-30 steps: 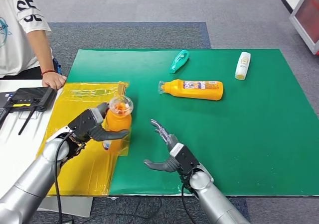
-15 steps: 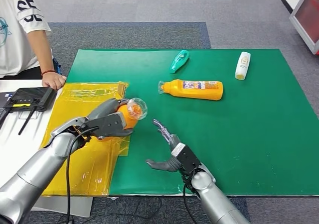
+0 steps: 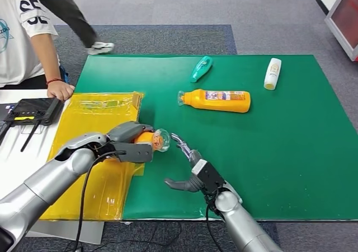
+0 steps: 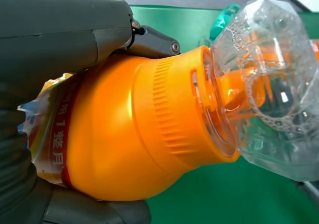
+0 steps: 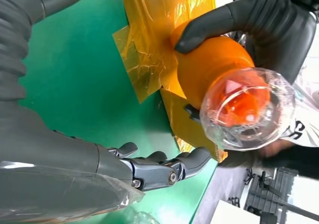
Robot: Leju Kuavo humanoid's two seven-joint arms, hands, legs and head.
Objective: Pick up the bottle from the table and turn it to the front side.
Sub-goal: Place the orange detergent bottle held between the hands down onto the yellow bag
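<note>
My left hand (image 3: pixel 126 141) grips an orange bottle (image 3: pixel 147 138) with a clear faceted cap (image 3: pixel 160 140), held tipped on its side above the seam between yellow sheet and green mat, cap toward my right hand. The left wrist view shows the orange bottle (image 4: pixel 143 129) close up, its label under my fingers (image 4: pixel 150 42), clear cap (image 4: pixel 267 84) free. My right hand (image 3: pixel 195 171) is open, fingers spread, just beside the cap and not touching it. In the right wrist view the bottle (image 5: pixel 214 67) points its cap (image 5: pixel 246 109) at the camera, with my right fingers (image 5: pixel 165 169) below.
A long orange bottle (image 3: pixel 217 101), a teal bottle (image 3: pixel 201 69) and a white bottle (image 3: pixel 272 73) lie on the green mat (image 3: pixel 287 151). The yellow sheet (image 3: pixel 84 112) covers the left part. A person's hand (image 3: pixel 61 89) rests near a black controller (image 3: pixel 33 111).
My left hand has tipped the orange bottle from upright onto its side and carried it right, toward my right hand. The right hand barely moved. A dark trouser leg has appeared at top left.
</note>
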